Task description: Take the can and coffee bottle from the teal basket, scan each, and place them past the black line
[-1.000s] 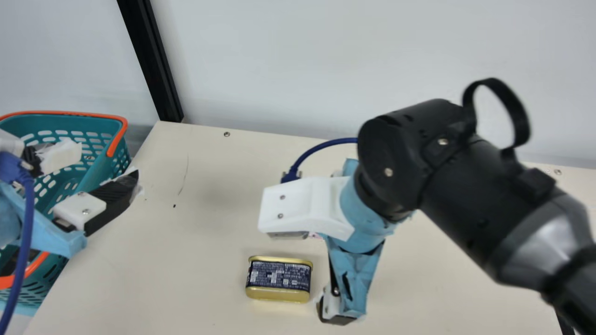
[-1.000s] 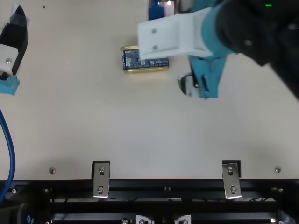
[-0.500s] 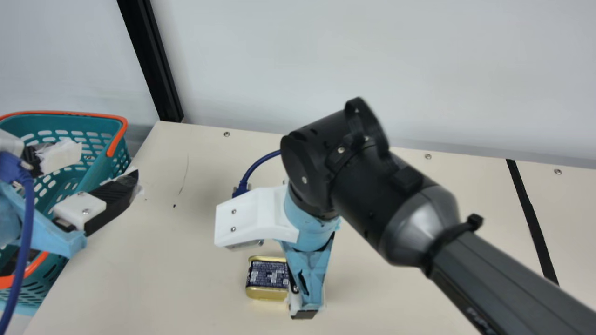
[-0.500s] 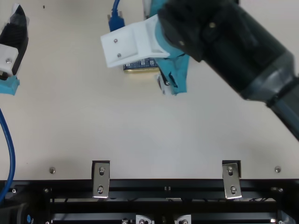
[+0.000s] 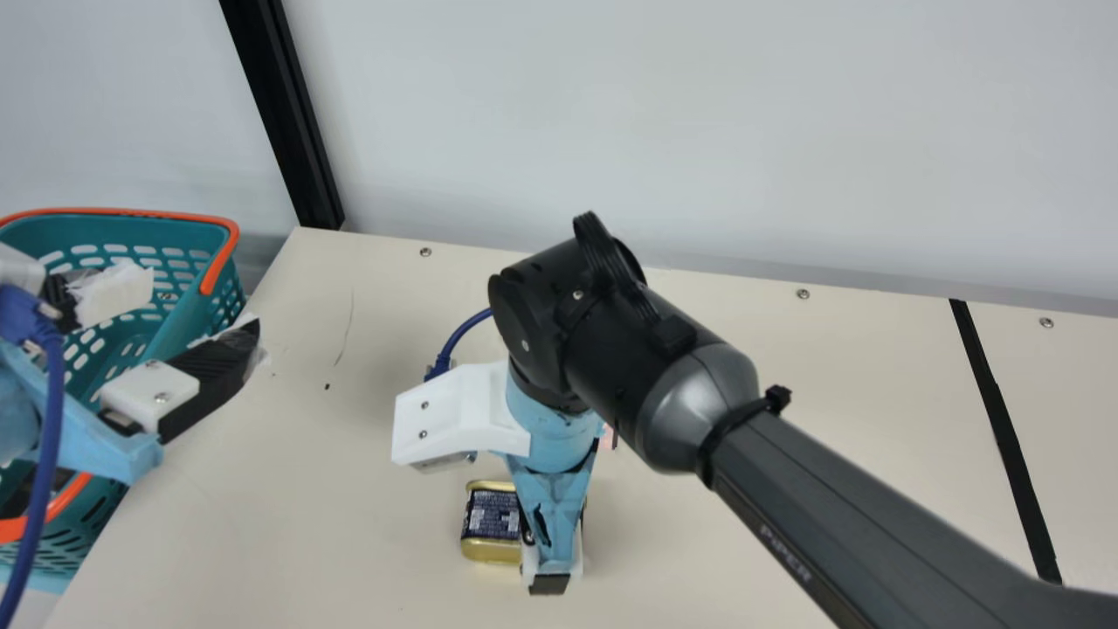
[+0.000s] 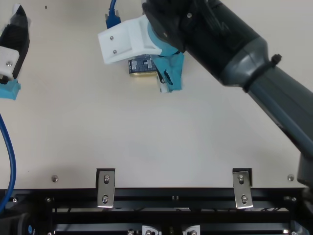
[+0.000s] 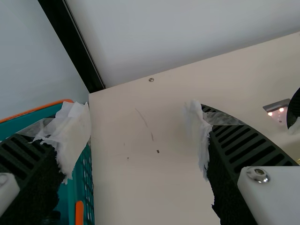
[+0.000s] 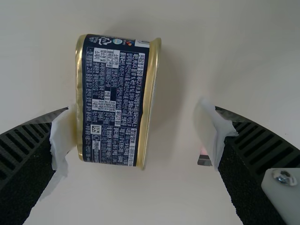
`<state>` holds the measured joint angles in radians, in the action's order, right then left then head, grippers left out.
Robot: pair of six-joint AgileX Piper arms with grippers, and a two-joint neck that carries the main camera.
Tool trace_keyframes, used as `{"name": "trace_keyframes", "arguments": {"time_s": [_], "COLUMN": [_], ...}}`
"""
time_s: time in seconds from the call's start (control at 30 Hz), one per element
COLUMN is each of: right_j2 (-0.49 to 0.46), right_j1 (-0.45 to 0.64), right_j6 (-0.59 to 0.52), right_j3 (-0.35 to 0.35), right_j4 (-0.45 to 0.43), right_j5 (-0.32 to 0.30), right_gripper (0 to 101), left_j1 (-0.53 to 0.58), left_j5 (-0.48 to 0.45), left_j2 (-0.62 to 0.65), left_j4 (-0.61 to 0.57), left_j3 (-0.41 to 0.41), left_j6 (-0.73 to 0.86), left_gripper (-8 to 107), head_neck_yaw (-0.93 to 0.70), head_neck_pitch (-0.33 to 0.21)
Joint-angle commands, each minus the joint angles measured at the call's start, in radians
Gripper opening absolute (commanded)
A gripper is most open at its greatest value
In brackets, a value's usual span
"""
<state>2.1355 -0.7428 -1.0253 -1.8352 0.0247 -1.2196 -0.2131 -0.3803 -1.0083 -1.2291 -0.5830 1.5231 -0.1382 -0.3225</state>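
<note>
Can (image 8: 115, 103): on tabletop (image 5: 349, 524), printed side up, near the right gripper (image 8: 138, 122); no scan or placing done as things lie.
Right gripper: fingers apart, can partly between them, off-centre, close up to one finger; contact can't be told.
Left gripper (image 7: 136, 119): fingers apart, nothing between, by the teal basket (image 5: 224, 288). Can wait there.
Step in hand: likely picking up the can with the right gripper.
Gap: uneven. Shift toward the crowded side so both pads meet the can together; otherwise one finger shoves it or lands on its rim.
Grip spot: tips look nearer one end. Slide along the can to mid-length, else it may swing when lifted.
Squeeze: across the short width, fingers low on the sides, slow close. Metal rims could slip; firm hold should be fine.
Lit item (image 7: 277, 110): probably the scanner, just beyond the can. Mind the far finger there.
Black line (image 5: 1004, 437): well apart from can, on the right arm's side; comes after the scan.
</note>
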Motion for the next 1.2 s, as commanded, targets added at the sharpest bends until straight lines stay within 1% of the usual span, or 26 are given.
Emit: {"name": "trace_keyframes", "arguments": {"time_s": [0.0,0.2,0.23,0.27,0.37,0.5,0.63,0.8,0.97,1.17], "right_j2": [0.01,0.034,0.036,0.037,0.029,-0.008,-0.064,-0.133,-0.204,-0.32], "right_j1": [0.002,0.007,0.008,0.009,0.015,0.023,0.037,0.078,0.147,0.263], "right_j6": [0.005,0.043,0.048,0.055,0.083,0.119,0.147,0.202,0.279,0.368], "right_j3": [-0.001,-0.011,-0.012,-0.014,-0.026,-0.035,-0.016,0.039,0.101,0.216], "right_j4": [0.003,0.027,0.035,0.042,0.056,0.076,0.085,0.075,0.047,0.007], "right_j5": [0.0,0.0,0.0,0.0,0.0,0.0,0.0,0.0,0.0,0.0], "right_gripper": [101,101,26,0,0,0,0,0,0,0], "left_j1": [0.0,0.0,0.0,0.0,0.0,0.0,0.0,0.0,0.0,0.0], "left_j5": [0.0,0.0,0.0,0.0,0.0,0.0,0.0,0.0,0.0,0.0], "left_j2": [0.0,0.0,0.0,0.0,0.0,0.0,0.0,0.0,0.0,0.0], "left_j4": [0.0,0.0,0.0,0.0,0.0,0.0,0.0,0.0,0.0,0.0], "left_j3": [0.0,0.0,0.0,0.0,0.0,0.0,0.0,0.0,0.0,0.0], "left_j6": [0.0,0.0,0.0,0.0,0.0,0.0,0.0,0.0,0.0,0.0], "left_gripper": [90,90,90,90,90,90,90,90,90,90], "head_neck_yaw": [0.014,0.014,0.014,0.014,0.014,0.014,0.014,0.036,0.108,0.241], "head_neck_pitch": [-0.003,-0.003,-0.003,-0.003,-0.003,-0.003,-0.003,0.0,0.001,0.002]}}
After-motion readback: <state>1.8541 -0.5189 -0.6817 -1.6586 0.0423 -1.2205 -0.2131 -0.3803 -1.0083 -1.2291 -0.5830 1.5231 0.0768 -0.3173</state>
